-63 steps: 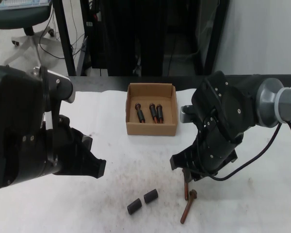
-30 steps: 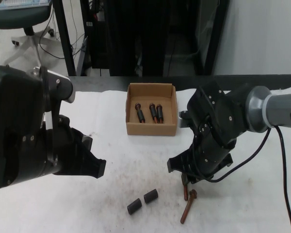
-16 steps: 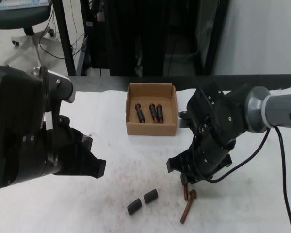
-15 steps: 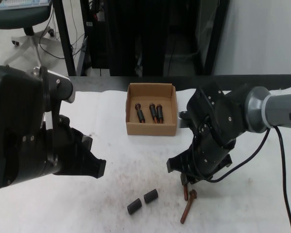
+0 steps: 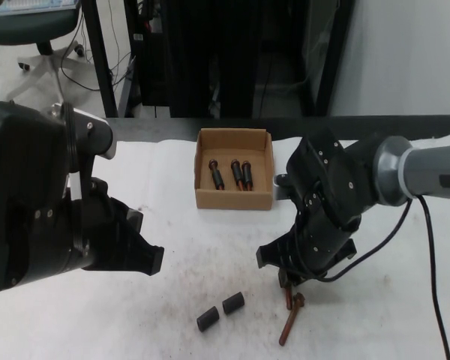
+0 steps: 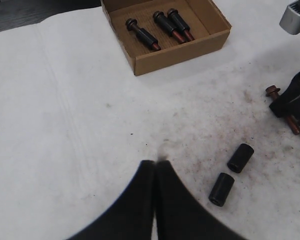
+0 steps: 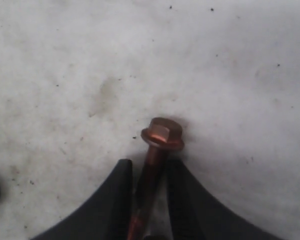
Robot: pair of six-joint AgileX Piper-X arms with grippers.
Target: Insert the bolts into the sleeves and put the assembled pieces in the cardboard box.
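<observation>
The right arm is bending steeply down to the counter (image 5: 180, 247), in front of the cardboard box (image 5: 234, 198) and off to its right. The right tool (image 7: 150, 170) is straddling a loose bolt (image 7: 162, 134), released, with slim gaps showing. In front-left of the box, the left tool (image 6: 155, 165) is hovering, clenched on nothing. Two sleeves (image 6: 240, 158) are lying before the box.

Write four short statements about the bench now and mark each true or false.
1. The cardboard box holds three assembled pieces. True.
2. Two loose sleeves lie on the bench. True.
3. The left gripper holds a sleeve. False: it is shut and empty.
4. The right gripper holds a bolt in the air. False: the bolt lies on the bench between its open fingers.
</observation>
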